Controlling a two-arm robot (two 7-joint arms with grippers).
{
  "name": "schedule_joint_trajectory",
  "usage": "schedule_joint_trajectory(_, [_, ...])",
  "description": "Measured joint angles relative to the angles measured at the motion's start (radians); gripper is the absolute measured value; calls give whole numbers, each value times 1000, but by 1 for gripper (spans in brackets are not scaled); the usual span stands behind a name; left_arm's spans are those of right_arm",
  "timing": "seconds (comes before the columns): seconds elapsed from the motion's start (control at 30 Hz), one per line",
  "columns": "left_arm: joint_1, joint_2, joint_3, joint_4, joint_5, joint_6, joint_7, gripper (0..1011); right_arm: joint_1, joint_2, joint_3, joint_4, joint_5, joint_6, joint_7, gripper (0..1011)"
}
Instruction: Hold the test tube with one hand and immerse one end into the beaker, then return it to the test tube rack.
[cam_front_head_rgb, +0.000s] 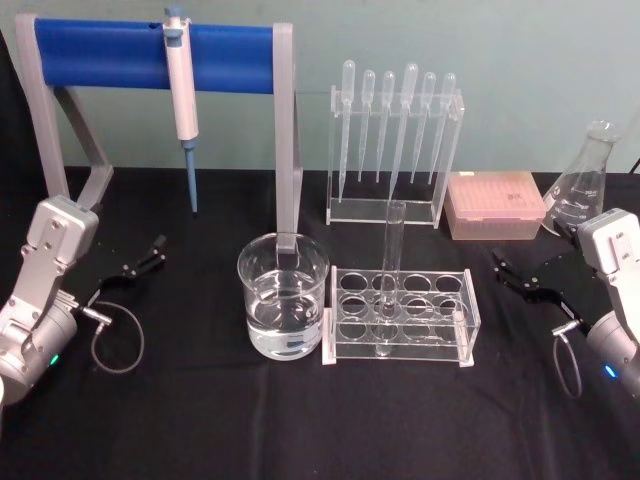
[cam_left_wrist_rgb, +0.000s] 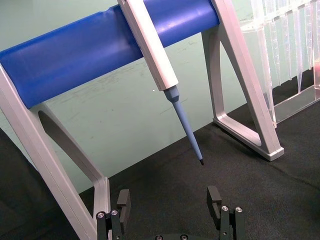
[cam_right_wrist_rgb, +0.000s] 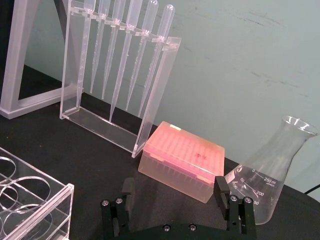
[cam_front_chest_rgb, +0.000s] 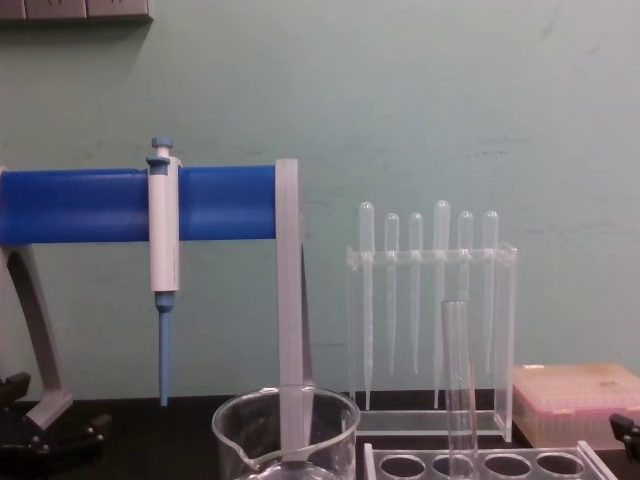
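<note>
The clear glass test tube (cam_front_head_rgb: 389, 275) stands upright in a clear acrylic rack (cam_front_head_rgb: 400, 315) at the table's middle; its upper part rises in the chest view as test tube (cam_front_chest_rgb: 459, 385). The wide glass beaker (cam_front_head_rgb: 283, 295), about half full of clear liquid, sits just left of the rack, its rim low in the chest view as beaker (cam_front_chest_rgb: 285, 425). My left gripper (cam_front_head_rgb: 140, 262) rests open at the left side, well away from the beaker. My right gripper (cam_front_head_rgb: 522, 275) is open at the right, a short way from the rack. Both wrist views show open empty fingers: left gripper (cam_left_wrist_rgb: 169, 200), right gripper (cam_right_wrist_rgb: 174, 192).
A blue-barred stand (cam_front_head_rgb: 150, 55) with a hanging pipettor (cam_front_head_rgb: 183, 100) is at the back left. A pipette rack (cam_front_head_rgb: 395, 150) stands behind the tube rack, a pink tip box (cam_front_head_rgb: 495, 205) and an Erlenmeyer flask (cam_front_head_rgb: 585, 180) at the back right.
</note>
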Motion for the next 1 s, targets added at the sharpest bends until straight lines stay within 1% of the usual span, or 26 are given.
schedule_joint_trajectory(0.1, [0,0,0,0,0,0,0,1000,-1,0,2,-2,0,0,0,1002])
schedule_joint_trajectory(0.23, [0,0,0,0,0,0,0,1000,-48,26,28,-74,-11,11,-20,1002])
schedule_joint_trajectory(0.27, [0,0,0,0,0,0,0,1000,-71,41,39,-109,-17,21,-30,1002])
schedule_joint_trajectory(0.33, [0,0,0,0,0,0,0,1000,-101,59,54,-153,-21,33,-42,1002])
schedule_joint_trajectory(0.37, [0,0,0,0,0,0,0,1000,-134,78,72,-202,-20,47,-52,1002])
schedule_joint_trajectory(0.47, [0,0,0,0,0,0,0,1000,-184,108,104,-273,-6,61,-57,1002])
schedule_joint_trajectory(0.5, [0,0,0,0,0,0,0,1000,-218,124,126,-312,21,65,-49,1002])
schedule_joint_trajectory(0.53, [0,0,0,0,0,0,0,1000,-232,132,137,-331,36,66,-39,1002])
schedule_joint_trajectory(0.57, [0,0,0,0,0,0,0,1000,-253,144,152,-359,72,68,-12,1002])
schedule_joint_trajectory(0.67, [0,0,0,0,0,0,0,1000,-272,155,169,-390,141,71,54,1002])
schedule_joint_trajectory(0.7, [0,0,0,0,0,0,0,1000,-272,156,172,-399,192,76,110,1002])
schedule_joint_trajectory(0.77, [0,0,0,0,0,0,0,1000,-262,152,170,-399,242,86,167,1002])
schedule_joint_trajectory(0.8, [0,0,0,0,0,0,0,1000,-244,142,163,-390,287,100,225,1002])
schedule_joint_trajectory(0.87, [0,0,0,0,0,0,0,1000,-220,128,150,-376,326,118,280,1002])
schedule_joint_trajectory(0.9, [0,0,0,0,0,0,0,1000,-190,111,135,-355,358,140,332,1002])
schedule_joint_trajectory(1.0, [0,0,0,0,0,0,0,1000,-141,83,114,-320,394,175,392,1002])
